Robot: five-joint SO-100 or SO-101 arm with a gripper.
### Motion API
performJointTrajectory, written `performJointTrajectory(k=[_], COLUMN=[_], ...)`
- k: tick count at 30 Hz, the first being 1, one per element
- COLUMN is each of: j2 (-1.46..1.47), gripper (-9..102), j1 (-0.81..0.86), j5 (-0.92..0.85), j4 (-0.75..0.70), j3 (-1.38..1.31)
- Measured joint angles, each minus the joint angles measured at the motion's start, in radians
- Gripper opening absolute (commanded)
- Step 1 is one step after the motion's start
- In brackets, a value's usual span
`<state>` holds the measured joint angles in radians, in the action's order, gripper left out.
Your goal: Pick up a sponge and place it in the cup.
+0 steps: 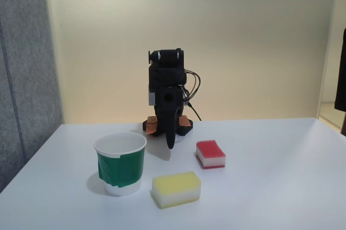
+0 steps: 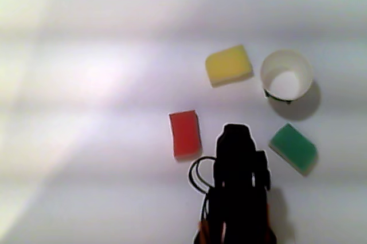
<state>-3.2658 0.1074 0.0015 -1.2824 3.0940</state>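
Four items on the white table (image 1: 281, 187), left to right in the fixed view: white paper cup with green tape band (image 1: 120, 163); yellow-and-white rectangular sponge (image 1: 176, 189); black gripper (image 1: 171, 144), pointing down above the table, jaw state not discernible; small red-topped, white-layered sponge (image 1: 210, 154), lying apart from the cup. In the other view, a green rectangular sponge (image 2: 293, 148) lies below the cup (image 2: 286, 76), just right of the arm.

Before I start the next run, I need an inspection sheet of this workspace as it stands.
Surface: white table, bare between the items.
Job's things: red sponge lying flat, apart from the cup; cup upright, looks empty in the other view.
Clutter: yellow sponge beside the cup; green sponge in the other view.
Grippers: gripper pointing down near the table, holding nothing; open or shut unclear.
Cables: black wires at the arm.
Surroundings: beige wall, grey panel.
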Motion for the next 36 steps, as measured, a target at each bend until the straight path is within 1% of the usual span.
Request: performJointTrajectory(k=[2, 4, 9, 13, 16, 18, 23, 26, 33, 36], j2=[0.000, 0.000, 0.000, 0.005, 0.026, 0.061, 0.175, 0.262, 0.532, 0.617], gripper=[0, 0, 0, 0, 0, 0, 0, 0, 0, 0], j1=[0.003, 0.046, 0.061, 0.041, 0.015, 0.023, -0.015, -0.031, -0.074, -0.115], j5=[0.000, 0.000, 0.000, 0.000, 0.000, 0.002, 0.006, 0.003, -0.014, -0.014], j4=[-0.002, -0.015, -0.018, -0.021, -0.037, -0.057, -0.052, -0.017, 0.115, 0.126], j3=[-0.011, -0.041, -0.051, -0.055, -0.107, -0.132, -0.199, -0.261, -0.390, -0.454])
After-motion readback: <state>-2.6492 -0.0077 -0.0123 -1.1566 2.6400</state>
